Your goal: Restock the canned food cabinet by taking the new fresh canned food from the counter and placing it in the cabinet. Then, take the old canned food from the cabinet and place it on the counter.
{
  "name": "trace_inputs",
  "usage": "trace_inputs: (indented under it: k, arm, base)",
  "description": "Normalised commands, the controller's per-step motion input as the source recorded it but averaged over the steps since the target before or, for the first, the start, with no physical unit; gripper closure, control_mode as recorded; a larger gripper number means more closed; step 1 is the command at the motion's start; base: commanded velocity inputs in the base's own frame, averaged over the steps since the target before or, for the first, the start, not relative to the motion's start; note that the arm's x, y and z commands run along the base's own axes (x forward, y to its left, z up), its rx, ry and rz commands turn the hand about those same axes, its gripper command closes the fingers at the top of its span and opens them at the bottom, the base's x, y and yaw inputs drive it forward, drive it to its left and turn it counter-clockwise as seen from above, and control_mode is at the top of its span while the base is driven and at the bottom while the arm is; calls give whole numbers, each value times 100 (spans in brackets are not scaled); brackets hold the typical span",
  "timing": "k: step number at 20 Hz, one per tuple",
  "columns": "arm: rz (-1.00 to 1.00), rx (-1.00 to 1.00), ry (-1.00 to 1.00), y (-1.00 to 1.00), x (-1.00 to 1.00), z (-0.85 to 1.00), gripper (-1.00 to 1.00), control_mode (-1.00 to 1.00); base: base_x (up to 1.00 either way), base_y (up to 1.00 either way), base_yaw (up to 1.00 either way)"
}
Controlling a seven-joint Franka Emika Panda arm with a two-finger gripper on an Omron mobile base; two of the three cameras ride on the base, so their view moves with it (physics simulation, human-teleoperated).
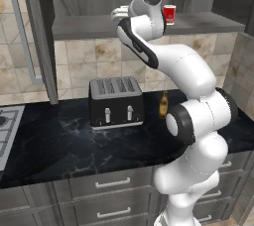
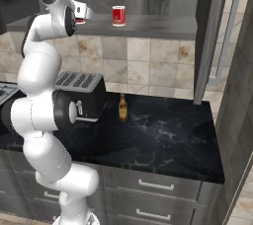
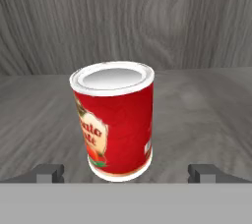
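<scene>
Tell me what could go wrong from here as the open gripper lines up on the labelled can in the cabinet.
1. The labelled can stands off-centre between the open gripper's fingertips, nearer one of them. That finger may touch first and push or tip the can.
2. A second can stands on the same shelf. A wide swing on the way out could knock it off.
3. The toaster and brown bottle stand on the counter below, so a dropped can could hit them.

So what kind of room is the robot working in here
It looks like a home kitchen, a rendered one. A toaster stands on a black marble-look counter against a tiled wall, with a stove at one end, drawers below, and a wall cabinet holding canned food.
</scene>
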Motion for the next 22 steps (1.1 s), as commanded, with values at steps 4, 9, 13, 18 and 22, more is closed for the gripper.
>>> trace_inputs:
  k: [4,9,13,18,22]
  arm:
    - [0,0,3,10,32,0,-100,-100]
    - [0,-2,1,8,29,-6,-100,-100]
    - [0,-2,0,1,22,-10,-100,-100]
    - [0,-2,0,0,3,-13,100,-100]
    - [0,0,0,0,0,0,100,-100]
  base:
    - [0,0,0]
    - [0,0,0]
    - [0,0,0]
    - [0,0,0]
    - [0,0,0]
